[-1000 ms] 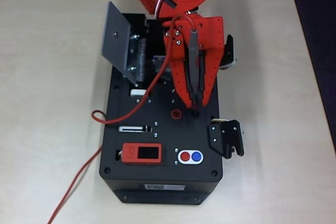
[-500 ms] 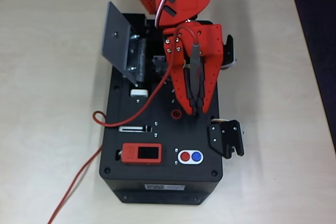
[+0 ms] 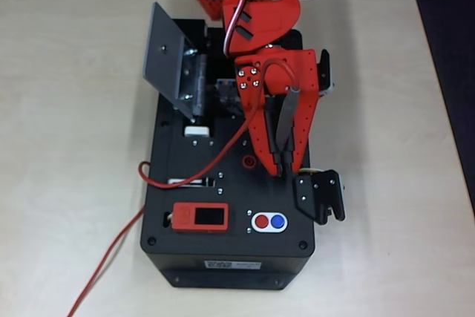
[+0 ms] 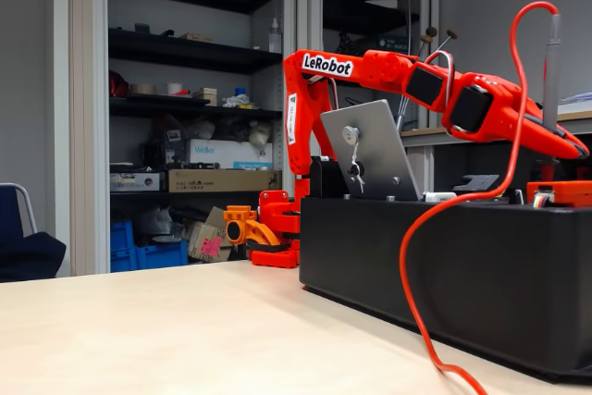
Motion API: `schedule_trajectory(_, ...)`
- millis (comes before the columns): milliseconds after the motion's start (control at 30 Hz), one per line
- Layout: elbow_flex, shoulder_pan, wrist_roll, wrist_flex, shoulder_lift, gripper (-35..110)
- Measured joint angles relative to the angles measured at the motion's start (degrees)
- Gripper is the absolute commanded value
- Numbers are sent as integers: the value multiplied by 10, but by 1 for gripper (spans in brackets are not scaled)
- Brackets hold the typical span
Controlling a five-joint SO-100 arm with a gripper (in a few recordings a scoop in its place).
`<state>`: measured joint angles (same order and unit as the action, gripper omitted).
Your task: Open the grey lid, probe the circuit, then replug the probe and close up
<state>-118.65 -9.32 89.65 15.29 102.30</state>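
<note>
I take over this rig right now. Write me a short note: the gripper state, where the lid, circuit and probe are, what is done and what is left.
Gripper: shut on the probe, which is held between the fingers, tip down over the black box, beside the red socket.
Grey lid: open, standing up at the box's far left corner.
Circuit: in the recess next to the lid, mostly hidden by the arm.
Red cable: runs from the probe across the box top and off its left side onto the table.
Done: lid opened, probe picked up. Whether the circuit was probed cannot be told.
Left: plug the probe back in, release it, close the lid.

lid left of claw | probe in claw
</note>
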Motion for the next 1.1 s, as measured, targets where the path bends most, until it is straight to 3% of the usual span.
schedule_trajectory(467,-66,-7,15,-51,26,2)
schedule_trajectory(800,-91,-28,30,-46,40,24)
schedule_trajectory(1100,-131,-33,18,-47,74,22)
